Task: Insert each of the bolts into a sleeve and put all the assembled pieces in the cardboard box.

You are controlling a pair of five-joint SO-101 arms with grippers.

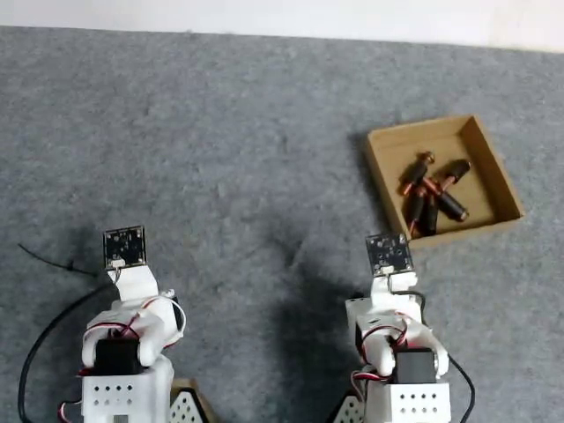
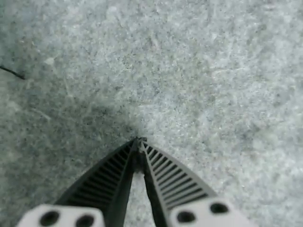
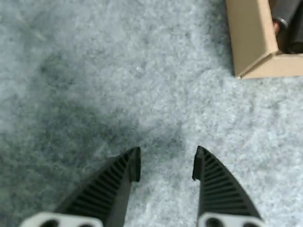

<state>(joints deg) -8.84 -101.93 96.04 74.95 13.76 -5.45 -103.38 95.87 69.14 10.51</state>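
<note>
High view showed you the assembled pieces point(image 1: 434, 192) (a jumbled heap) inside the cardboard box point(image 1: 383, 174), far right. Left gripper point(image 2: 139, 144) was closed on nothing, right gripper point(image 3: 166, 165) parted and empty. Task looked done; no further grasp seemed needed.

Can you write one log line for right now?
left gripper shut | right gripper open | assembled pieces in cardboard box
</note>
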